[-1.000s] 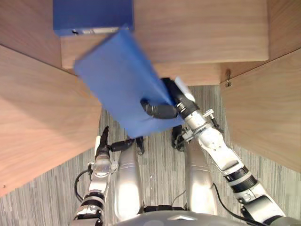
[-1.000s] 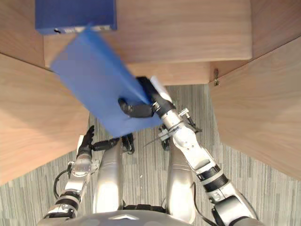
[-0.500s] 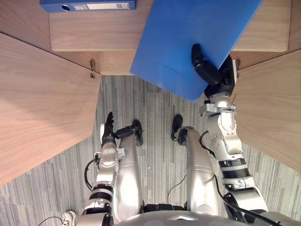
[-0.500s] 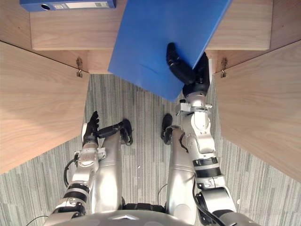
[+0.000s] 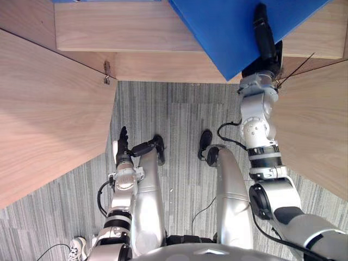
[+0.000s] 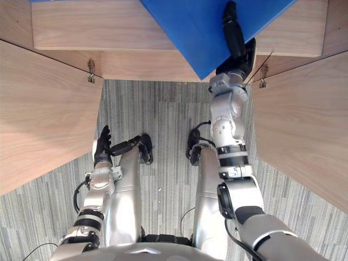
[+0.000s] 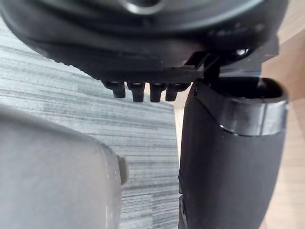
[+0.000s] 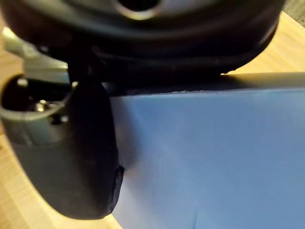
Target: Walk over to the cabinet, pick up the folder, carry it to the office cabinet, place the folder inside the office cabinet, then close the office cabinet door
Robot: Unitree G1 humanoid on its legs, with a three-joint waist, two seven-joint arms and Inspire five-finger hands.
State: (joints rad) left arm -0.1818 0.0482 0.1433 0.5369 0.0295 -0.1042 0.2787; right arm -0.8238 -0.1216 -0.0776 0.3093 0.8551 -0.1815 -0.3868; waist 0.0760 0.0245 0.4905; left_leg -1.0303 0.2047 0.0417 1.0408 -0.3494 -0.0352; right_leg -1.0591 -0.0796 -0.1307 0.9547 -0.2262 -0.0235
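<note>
The blue folder (image 5: pixel 234 27) is held up at the top right, over the cabinet's wooden shelf (image 5: pixel 119 30), its lower corner pointing down over the shelf's front edge. My right hand (image 5: pixel 265 38) is shut on it, with dark fingers lying across the blue face. The right wrist view shows the thumb (image 8: pixel 71 152) pressed against the folder (image 8: pixel 214 157). My left hand (image 5: pixel 122 149) hangs low at the left over the carpet, open, with straight fingers (image 7: pixel 143 90) and nothing in it.
The cabinet's two wooden doors stand open: the left door (image 5: pixel 49 114) and the right door (image 5: pixel 321 125) flank a strip of grey carpet (image 5: pixel 174 119). A hinge (image 5: pixel 107 70) sits at the left door's inner corner. A sliver of another blue folder (image 5: pixel 109 1) lies on the shelf.
My right arm has swung the folder from the centre left to the upper right, further over the shelf. The camera has shifted too. The left hand has stayed down.
</note>
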